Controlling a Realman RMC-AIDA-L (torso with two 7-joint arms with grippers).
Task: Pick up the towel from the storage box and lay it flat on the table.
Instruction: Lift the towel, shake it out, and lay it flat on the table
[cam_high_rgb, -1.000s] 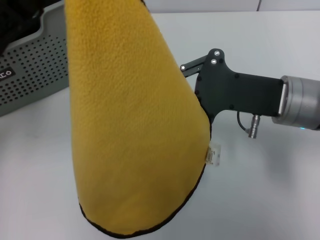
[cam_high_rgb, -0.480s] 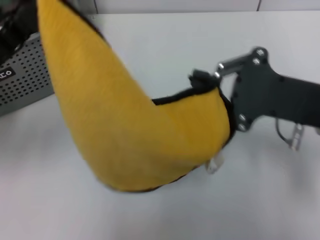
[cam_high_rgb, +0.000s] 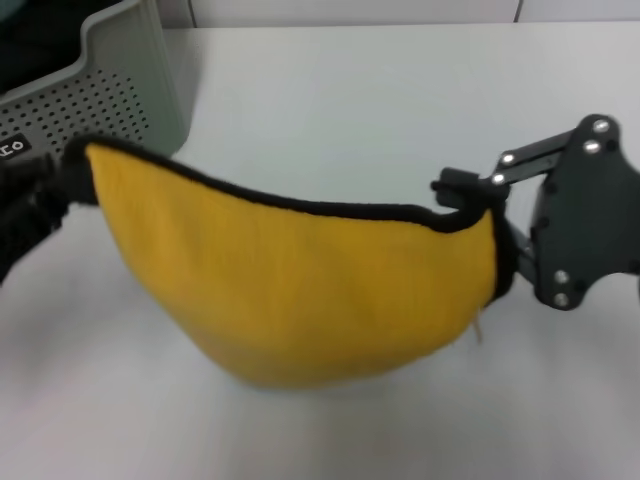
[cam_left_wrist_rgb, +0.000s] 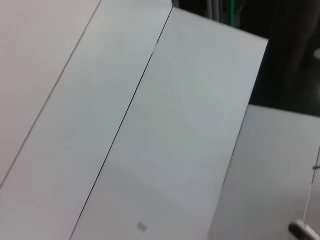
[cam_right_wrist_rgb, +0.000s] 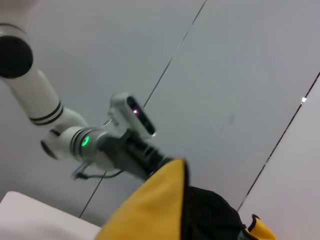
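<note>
With the left gripper (cam_high_rgb: 62, 185) and right gripper (cam_high_rgb: 487, 210) each pinching a top corner of the sagging towel (cam_high_rgb: 300, 295) mid-frame, they should pull it taut, then lower it evenly onto the table (cam_high_rgb: 330, 100)

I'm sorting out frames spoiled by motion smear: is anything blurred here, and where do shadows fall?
Head view: the towel looks soft-edged, the left pincer smeared and dark, the right pincer fairly sharp; a faint shadow lies on the table beneath the towel. Left wrist view: mostly pale panels, mildly soft.
</note>
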